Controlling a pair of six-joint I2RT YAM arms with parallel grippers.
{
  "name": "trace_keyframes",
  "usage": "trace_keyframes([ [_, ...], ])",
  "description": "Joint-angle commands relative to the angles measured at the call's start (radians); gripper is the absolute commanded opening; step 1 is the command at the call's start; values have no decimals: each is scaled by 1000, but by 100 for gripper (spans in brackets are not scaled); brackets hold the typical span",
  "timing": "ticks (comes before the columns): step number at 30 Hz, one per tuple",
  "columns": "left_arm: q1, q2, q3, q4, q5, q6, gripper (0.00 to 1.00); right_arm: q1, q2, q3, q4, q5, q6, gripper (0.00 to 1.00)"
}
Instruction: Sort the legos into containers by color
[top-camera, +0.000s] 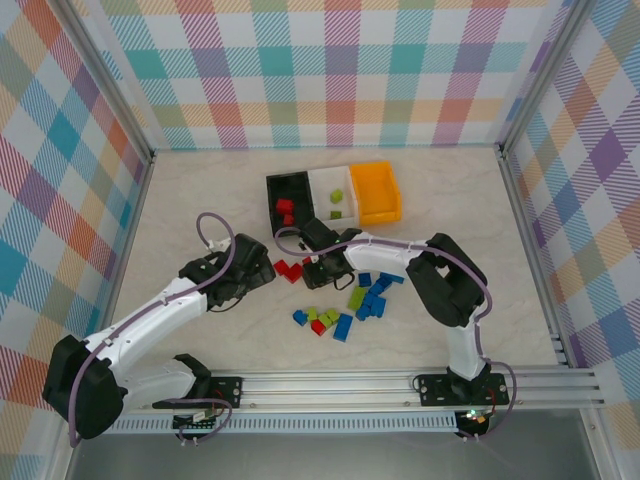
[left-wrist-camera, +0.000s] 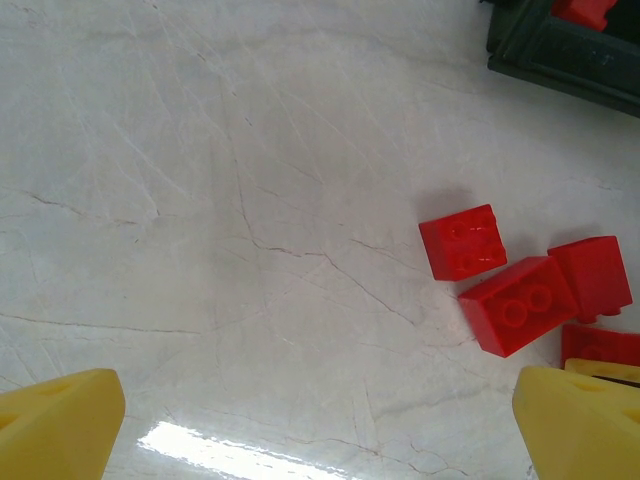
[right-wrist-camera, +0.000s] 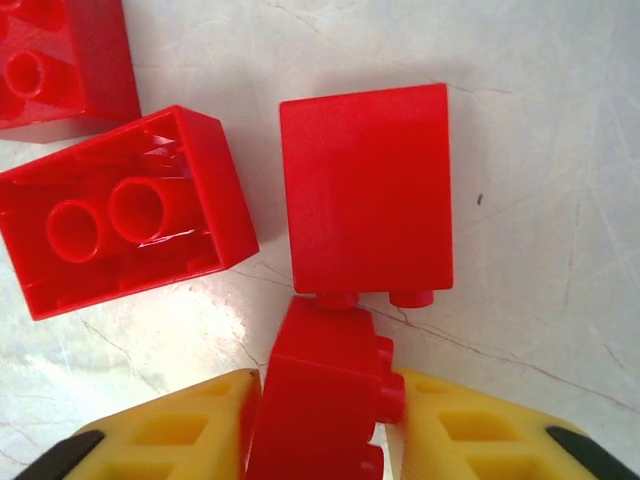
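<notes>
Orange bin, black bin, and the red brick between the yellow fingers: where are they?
orange bin (top-camera: 376, 192), top view, bare inner floor.
black bin (top-camera: 292, 186), top view, red bricks on the inner floor.
pinched red brick (right-wrist-camera: 318, 390), right wrist view, smooth side.

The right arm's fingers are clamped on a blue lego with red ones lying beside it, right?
No, the lego in the right arm's fingers is red, not blue; the right wrist view shows it, and red ones do lie beside it.

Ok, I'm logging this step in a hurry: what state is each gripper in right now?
Left gripper: open, holding nothing.
Right gripper: closed on a small red plastic brick.
</notes>
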Motion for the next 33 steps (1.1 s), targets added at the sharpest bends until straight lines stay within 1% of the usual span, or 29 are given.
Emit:
trace_keyframes([
  [1, 12, -9, -6, -5, 2, 2, 100, 6, -19, -3, 21, 2, -7, 31],
  [6, 14, -7, -9, -4, -5, 2, 100, 6, -81, -20, 29, 11, -7, 23],
  [10, 16, -17, -19, -2, -13, -1, 100, 5, -172, -10, 19, 20, -20, 22],
  [12, 16, -27, -30, 3, -13, -5, 100, 3, -181, 50, 2, 20, -40, 23],
  [15, 18, -39, -50, 12, -6, -17, 100, -8, -111, 201, -34, 20, -66, 24],
  [22, 18, -59, -70, 23, 30, -7, 100, -56, 159, 576, -59, 55, -65, 25],
  [25, 18, -69, -76, 36, 51, 6, 100, -77, 257, 703, -56, 70, -41, 25],
  [31, 18, -51, -77, 58, 107, 28, 100, -110, 406, 872, -82, 96, 15, 28],
  [33, 18, -43, -79, 67, 121, 34, 100, -116, 451, 927, -108, 83, 18, 31],
])
